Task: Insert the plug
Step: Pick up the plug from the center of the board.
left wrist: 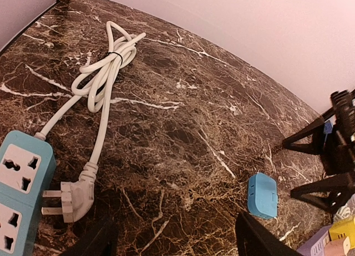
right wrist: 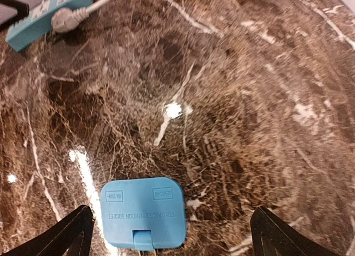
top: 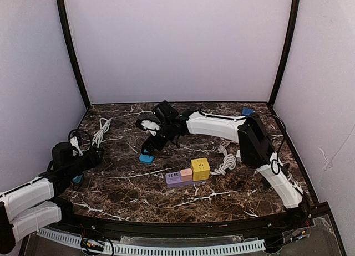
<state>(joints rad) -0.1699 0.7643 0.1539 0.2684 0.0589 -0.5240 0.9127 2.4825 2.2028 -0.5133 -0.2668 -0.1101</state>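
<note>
- A blue power strip lies flat on a dark marble table with its sockets facing up. Only part of it is in sight.
- The white plug lies on its side just beside the power strip. Its metal prongs point toward the strip's side wall and are not in any socket.
- The plug's white cord runs away from the power strip to a tied bundle farther out on the table. From there it loops back to the strip's end.
- The left gripper hangs low near the power strip, above the marble next to the plug. Its two dark fingers are spread wide and hold nothing.
- A small blue adapter lies flat, well apart from the power strip, toward the middle of the table.
- The right gripper hovers over that adapter, well away from the power strip. Its fingers are spread apart on either side of it and do not touch it.
- A row of purple, pink and yellow socket blocks sits farther from the power strip than the adapter does.
- A second white cord coil lies just beyond those blocks.
</note>
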